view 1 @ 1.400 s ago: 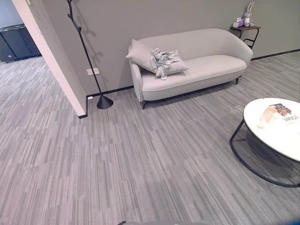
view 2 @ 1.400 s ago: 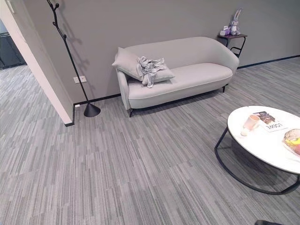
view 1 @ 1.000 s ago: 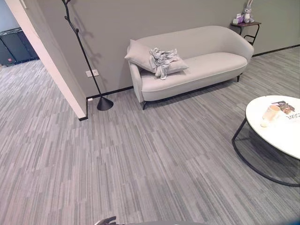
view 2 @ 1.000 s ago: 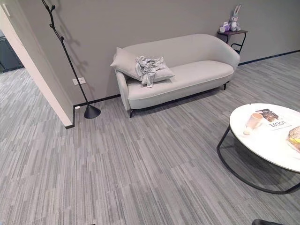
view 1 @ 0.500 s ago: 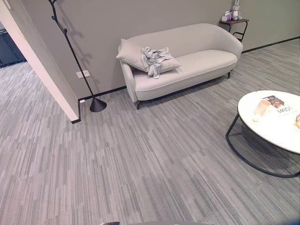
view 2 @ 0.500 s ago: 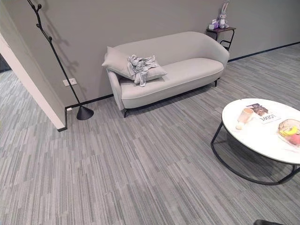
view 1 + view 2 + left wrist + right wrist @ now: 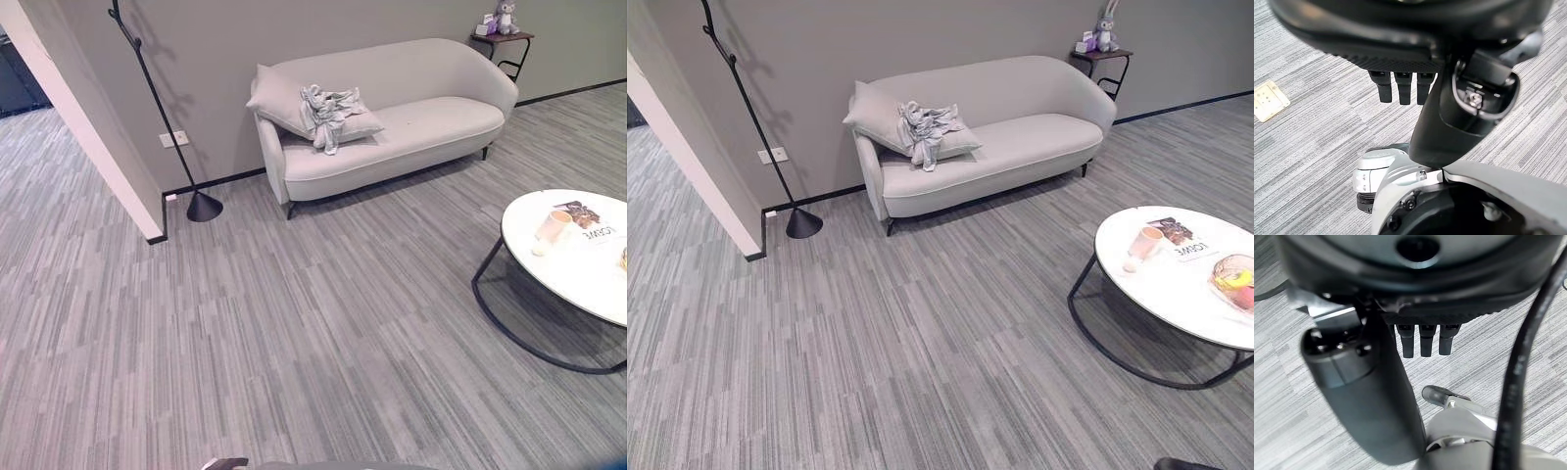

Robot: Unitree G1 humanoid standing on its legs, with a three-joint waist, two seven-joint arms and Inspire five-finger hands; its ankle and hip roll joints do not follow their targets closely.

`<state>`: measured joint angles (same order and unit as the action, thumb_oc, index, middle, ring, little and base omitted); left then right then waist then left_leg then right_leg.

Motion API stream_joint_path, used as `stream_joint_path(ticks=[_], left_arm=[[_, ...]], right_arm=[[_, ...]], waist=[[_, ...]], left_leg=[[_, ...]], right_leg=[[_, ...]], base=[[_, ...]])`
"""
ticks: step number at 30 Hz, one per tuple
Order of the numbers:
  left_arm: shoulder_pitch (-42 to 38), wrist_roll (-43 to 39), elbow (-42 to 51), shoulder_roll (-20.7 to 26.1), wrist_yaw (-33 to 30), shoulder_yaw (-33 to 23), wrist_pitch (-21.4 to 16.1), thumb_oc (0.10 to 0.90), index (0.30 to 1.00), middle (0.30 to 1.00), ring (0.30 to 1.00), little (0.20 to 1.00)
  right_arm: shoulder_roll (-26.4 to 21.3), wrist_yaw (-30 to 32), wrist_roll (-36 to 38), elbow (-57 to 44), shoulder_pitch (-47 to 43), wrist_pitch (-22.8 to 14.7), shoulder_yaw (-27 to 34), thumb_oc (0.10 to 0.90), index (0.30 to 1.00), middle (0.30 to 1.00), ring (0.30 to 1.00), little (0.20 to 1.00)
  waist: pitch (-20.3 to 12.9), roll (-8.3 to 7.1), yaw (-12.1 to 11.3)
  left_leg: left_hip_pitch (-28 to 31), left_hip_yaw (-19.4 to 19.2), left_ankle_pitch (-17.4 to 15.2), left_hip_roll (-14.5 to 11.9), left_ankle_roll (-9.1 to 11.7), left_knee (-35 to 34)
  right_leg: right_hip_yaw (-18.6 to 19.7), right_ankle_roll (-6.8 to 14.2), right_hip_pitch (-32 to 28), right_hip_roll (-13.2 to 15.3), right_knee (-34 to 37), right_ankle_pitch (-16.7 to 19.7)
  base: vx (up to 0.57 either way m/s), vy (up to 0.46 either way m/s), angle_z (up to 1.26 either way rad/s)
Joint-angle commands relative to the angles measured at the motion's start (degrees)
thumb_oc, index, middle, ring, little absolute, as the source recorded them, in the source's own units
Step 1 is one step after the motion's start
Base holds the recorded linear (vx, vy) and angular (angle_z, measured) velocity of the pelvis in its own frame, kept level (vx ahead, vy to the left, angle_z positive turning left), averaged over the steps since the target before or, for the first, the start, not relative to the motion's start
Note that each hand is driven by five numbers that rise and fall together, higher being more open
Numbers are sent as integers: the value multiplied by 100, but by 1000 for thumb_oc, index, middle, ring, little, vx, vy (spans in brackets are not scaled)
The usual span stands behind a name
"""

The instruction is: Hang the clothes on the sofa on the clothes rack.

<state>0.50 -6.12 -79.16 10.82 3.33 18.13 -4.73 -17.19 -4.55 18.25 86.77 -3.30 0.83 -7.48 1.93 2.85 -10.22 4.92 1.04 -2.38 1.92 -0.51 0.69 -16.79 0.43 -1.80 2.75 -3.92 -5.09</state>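
— Where the sofa stands against the grey wall, what lies on it?

— A crumpled grey garment, draped over a pale cushion at the sofa's left end. The rest of the seat is bare.

— And the clothes rack?

— A thin black pole with short pegs, rising from a cone-shaped base on the floor. It stands near the sofa's left end, beside a wall corner, with a white socket on the wall just behind it. The garment and the rack are apart.

— What of the hands?

— The left hand hangs over the striped carpet, its fingers straight and side by side, holding nothing. The right hand is the same: fingers straight down in a row, thumb alongside, empty. Both are well away from the sofa.

— Anything else in the room?

— A round white surface on a black ring frame sits to the right, carrying a cup, a magazine and a bowl of fruit. Past the sofa's right end, a small side table holds a plush rabbit.
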Motion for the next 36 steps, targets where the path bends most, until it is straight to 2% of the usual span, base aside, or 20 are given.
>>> stream_joint_path(ticks=[1, 3, 6, 7, 8, 10, 11, 13, 15, 17, 20, 24, 25, 26, 28, 31, 33, 34, 35, 36], left_arm=[[-118, 154, -269, -169, 92, -17, -106, 800, 900, 900, 900, 900], [-116, 157, -281, -164, 95, -6, -96, 800, 900, 900, 900, 900], [-144, 157, -248, -151, 128, 52, -76, 800, 900, 900, 900, 900], [-142, 136, -240, -164, 151, 89, -54, 800, 900, 900, 900, 900], [-146, 136, -240, -167, 151, 88, -53, 800, 900, 900, 900, 900], [-192, 57, -277, -173, 239, 134, -3, 800, 900, 900, 900, 900], [-193, 90, -319, -195, 265, 169, 12, 800, 900, 900, 900, 900], [-199, 111, -331, -201, 270, 188, 7, 800, 900, 900, 900, 900], [-203, 149, -337, -221, 261, 254, 9, 800, 900, 900, 900, 900], [-203, 289, -292, -281, 243, 405, -3, 800, 900, 900, 900, 900], [-239, 276, -158, -348, 216, 600, -47, 800, 900, 900, 900, 900], [-205, 179, -171, -328, 217, 678, -78, 800, 900, 900, 900, 900], [-193, 190, -223, -300, 210, 746, -95, 800, 900, 900, 900, 900], [-157, 214, -286, -264, 163, 719, -93, 800, 900, 900, 900, 900], [-136, 199, -276, -264, 120, 704, -92, 800, 900, 900, 900, 900], [-89, 49, -164, -255, 11, 616, -33, 800, 900, 900, 900, 900], [-177, 122, 41, -203, -128, 508, -39, 800, 900, 900, 900, 900], [-180, 122, 42, -198, -128, 505, -38, 800, 900, 900, 900, 900], [-209, 103, 118, -133, -212, 444, -53, 800, 900, 900, 900, 900], [-275, 98, 305, -62, -362, 389, -121, 800, 900, 900, 900, 900]], right_arm=[[31, -40, -157, 319, -74, -11, -255, 800, 900, 900, 900, 900], [66, -56, -69, 315, -64, -6, -199, 800, 900, 900, 900, 900], [77, -81, 101, 376, -45, 15, -20, 800, 900, 900, 900, 900], [84, -110, 228, 466, -66, 60, 120, 800, 900, 900, 900, 900], [80, -111, 229, 467, -70, 61, 121, 800, 900, 900, 900, 900], [80, -188, 634, 533, -47, 122, 352, 800, 900, 900, 900, 900], [65, -154, 822, 557, 11, 89, 492, 800, 900, 900, 900, 900], [22, -103, 863, 569, 23, 66, 581, 800, 900, 900, 900, 900], [-61, 60, 838, 608, -11, 52, 678, 800, 900, 900, 900, 900], [-75, 240, 754, 774, -128, 120, 744, 800, 900, 900, 900, 900], [12, 396, 831, 978, -282, 222, 855, 800, 900, 900, 900, 900], [22, 530, 926, 994, -234, 282, 1032, 800, 900, 900, 900, 900], [39, 613, 1007, 1022, -180, 313, 1147, 800, 900, 900, 900, 900], [12, 711, 977, 1021, -185, 342, 1161, 800, 900, 900, 900, 900], [0, 767, 950, 1043, -260, 336, 1156, 800, 900, 900, 900, 900], [14, 770, 793, 1064, -369, 354, 927, 800, 900, 900, 900, 900], [91, 825, -2, 718, -568, 65, 57, 800, 900, 900, 900, 900], [95, 825, -3, 718, -571, 66, 57, 800, 900, 900, 900, 900], [80, 932, -347, 608, -622, 35, -158, 800, 900, 900, 900, 900], [51, 1156, -1052, 438, -795, 56, -601, 800, 900, 900, 900, 900]], waist=[[-88, -329, -136], [-48, -316, -114], [85, -182, -48], [228, -65, 54], [236, -76, 49], [495, 61, 199], [487, 94, 290], [483, 97, 351], [482, 79, 469], [440, 67, 644], [431, 184, 802], [383, 330, 969], [311, 341, 1119], [169, 317, 1120], [96, 357, 1133], [-4, 569, 1067], [7, 373, 797], [2, 349, 819], [82, 207, 685], [308, -25, 355]], left_leg=[[-68, 400, 121, 88, -11, -569], [-93, 438, 117, 143, -59, -569], [-74, 573, 116, 251, -206, -569], [88, 692, 66, 338, -326, -569], [88, 686, 70, 360, -336, -569], [305, 631, -5, 410, -495, -569], [407, 567, -95, 344, -484, -569], [459, 553, -148, 315, -442, -569], [607, 550, -296, 291, -358, -569], [885, 533, -627, 228, -204, -569], [1160, 599, -840, 15, -61, -569], [1319, 659, -920, -211, 76, -569], [1493, 752, -999, -383, 205, -569], [1506, 764, -1012, -571, 341, -569], [1514, 729, -918, -803, 425, -569], [1427, 691, 96, -1672, 659, -290], [682, 458, 1151, -2023, 592, 1243], [654, 485, 1174, -1999, 591, 1238], [358, 374, 1317, -2086, 444, 1637], [-323, 198, 863, -1753, 217, 2241]], right_leg=[[-57, 636, -691, 579, 892, 640], [-103, 656, -681, 656, 812, 658], [-120, 643, -286, 890, -272, 424], [-75, 687, 91, 1168, -1345, 634], [-53, 700, 126, 1198, -1410, 609], [-28, 811, 704, 1581, -2810, 1268], [-111, 789, 1107, 1626, -3095, 1209], [-53, 767, 1259, 1499, -2912, 1142], [-129, 740, 1364, 1269, -2158, 1035], [-221, 824, 1391, 1082, -408, 1323], [58, 1066, 1721, 1044, 587, 1857], [539, 1244, 1997, 1131, 823, 2169], [824, 1319, 2036, 1233, 719, 2349], [585, 1321, 1851, 1257, 760, 2304], [440, 1290, 1808, 1203, 652, 2242], [272, 998, 1767, 775, 148, 1785], [12, 571, 966, 437, 609, 1501], [-3, 569, 975, 464, 616, 1511], [-57, 480, 756, 451, 760, 1450], [-6, 400, 453, 496, 877, 1253]], base=[[25, 87, 1], [-2, 80, 4], [-20, 171, 14], [15, 215, 27], [9, 228, 35], [31, 180, 34], [129, 89, 15], [126, -29, -7], [243, -130, -4], [411, -214, -22], [392, -134, -30], [382, -107, -15], [664, -269, 33], [807, -355, 46], [372, -205, 29], [414, -286, 5], [607, -447, 25], [415, -331, 19], [289, -302, 16], [371, -320, 30]])
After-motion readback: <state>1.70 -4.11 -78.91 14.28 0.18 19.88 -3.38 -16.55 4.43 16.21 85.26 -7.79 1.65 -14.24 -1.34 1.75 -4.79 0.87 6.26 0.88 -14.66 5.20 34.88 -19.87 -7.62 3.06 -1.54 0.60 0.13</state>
